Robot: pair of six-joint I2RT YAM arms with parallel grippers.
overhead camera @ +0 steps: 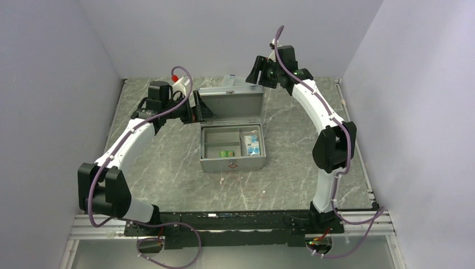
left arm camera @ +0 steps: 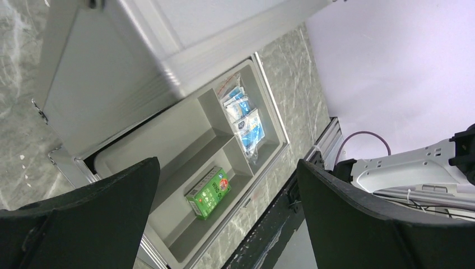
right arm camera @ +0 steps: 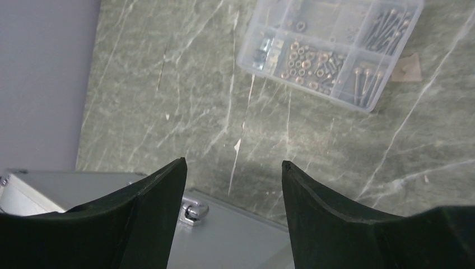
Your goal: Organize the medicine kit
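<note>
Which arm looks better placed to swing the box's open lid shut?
Probably the right. The right gripper, open, hangs just above and behind the raised lid of the medicine kit, so it could push forward. The left gripper sits beside the lid's left edge.

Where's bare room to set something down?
Free: the rear-left tray compartment of the grey metal medicine kit, behind the small green carton; bare marble table between kit front and near edge. Crowded: right compartment, blue-white sachets; behind the lid, clear plastic screw case.
</note>
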